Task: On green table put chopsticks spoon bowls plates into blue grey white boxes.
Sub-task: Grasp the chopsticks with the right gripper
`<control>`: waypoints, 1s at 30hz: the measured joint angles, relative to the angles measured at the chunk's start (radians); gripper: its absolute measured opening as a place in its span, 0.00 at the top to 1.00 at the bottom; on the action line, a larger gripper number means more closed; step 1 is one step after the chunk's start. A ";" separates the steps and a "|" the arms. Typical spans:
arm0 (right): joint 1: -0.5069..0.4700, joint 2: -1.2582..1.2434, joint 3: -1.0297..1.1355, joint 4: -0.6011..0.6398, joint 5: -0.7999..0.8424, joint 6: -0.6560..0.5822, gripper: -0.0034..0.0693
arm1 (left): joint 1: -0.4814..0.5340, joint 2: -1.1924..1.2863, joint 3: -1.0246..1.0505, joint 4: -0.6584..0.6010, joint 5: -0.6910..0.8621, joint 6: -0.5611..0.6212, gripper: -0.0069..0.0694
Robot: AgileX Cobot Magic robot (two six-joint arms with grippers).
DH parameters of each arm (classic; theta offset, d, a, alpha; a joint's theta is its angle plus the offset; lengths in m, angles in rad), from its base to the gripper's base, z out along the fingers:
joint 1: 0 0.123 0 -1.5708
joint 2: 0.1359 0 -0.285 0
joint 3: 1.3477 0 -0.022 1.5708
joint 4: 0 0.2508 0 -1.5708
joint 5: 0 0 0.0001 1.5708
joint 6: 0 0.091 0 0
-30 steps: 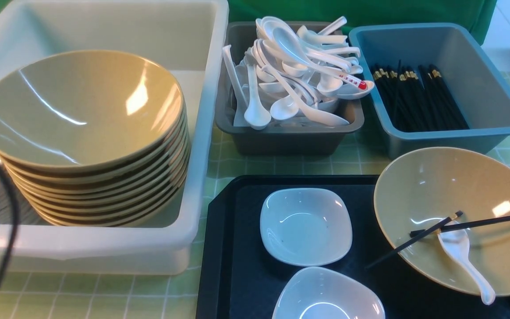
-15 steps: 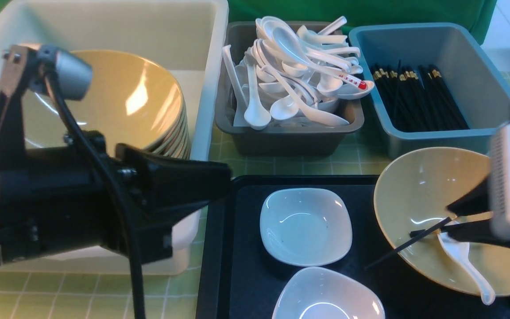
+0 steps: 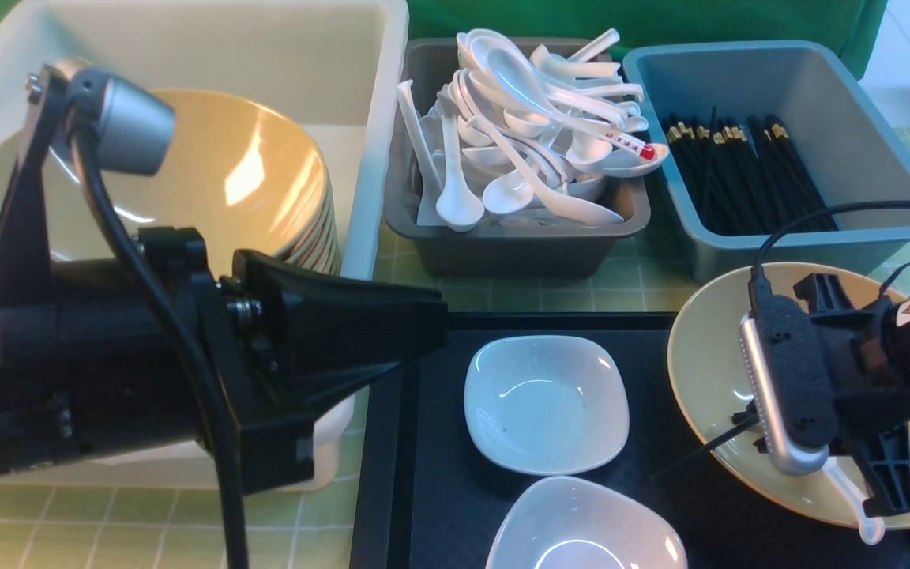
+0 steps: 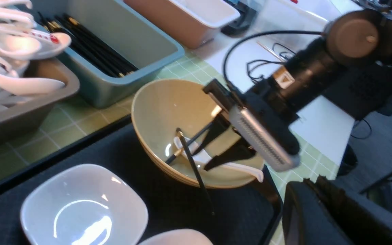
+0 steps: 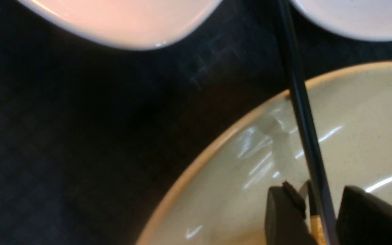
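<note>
A tan bowl (image 3: 708, 371) stands on the right of a black tray (image 3: 423, 490). In it lie two black chopsticks (image 3: 700, 454) and a white spoon (image 3: 850, 506). My right gripper (image 3: 747, 431) is down inside the bowl, open. In the right wrist view (image 5: 322, 217) its fingers straddle a chopstick (image 5: 305, 126) near the gold band. Two white plates (image 3: 546, 403) (image 3: 581, 529) sit on the tray. My left gripper (image 3: 435, 324) hovers at the tray's left edge, seemingly shut and empty. The white box (image 3: 368, 197), grey box (image 3: 502, 253) and blue box (image 3: 787, 245) stand behind.
The white box holds a stack of tan bowls (image 3: 265, 182). The grey box is heaped with white spoons (image 3: 534, 118), and the blue box holds several black chopsticks (image 3: 747, 174). Pale green table cloth (image 3: 565, 296) shows between tray and boxes. A pink tub (image 4: 189, 17) stands beyond the blue box.
Both arms have come into the front view. The right gripper has lowered into the bowl over the chopsticks. The left gripper has edged rightward toward the tray.
</note>
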 joint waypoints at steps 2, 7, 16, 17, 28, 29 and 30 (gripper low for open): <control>0.000 0.017 0.000 -0.001 -0.022 0.000 0.63 | 0.000 0.000 0.000 0.000 0.008 0.000 0.91; 0.000 0.057 0.000 0.004 -0.058 0.000 0.63 | -0.001 0.000 0.000 0.000 0.010 0.000 0.91; 0.000 0.084 -0.013 0.005 -0.054 0.000 0.72 | -0.001 0.000 0.000 0.002 0.012 0.000 0.91; 0.000 0.085 -0.019 0.006 -0.049 0.000 0.76 | -0.001 0.000 0.000 0.002 0.012 0.000 0.91; -0.011 0.081 -0.217 0.008 0.075 0.108 0.86 | -0.001 0.000 0.000 0.010 0.009 0.000 0.91; -0.013 0.081 -0.225 0.008 0.075 0.118 0.86 | -0.001 0.000 0.000 0.010 0.008 0.000 0.91; -0.023 0.081 -0.255 0.008 0.071 0.169 0.86 | -0.001 0.000 0.000 0.010 0.008 0.000 0.91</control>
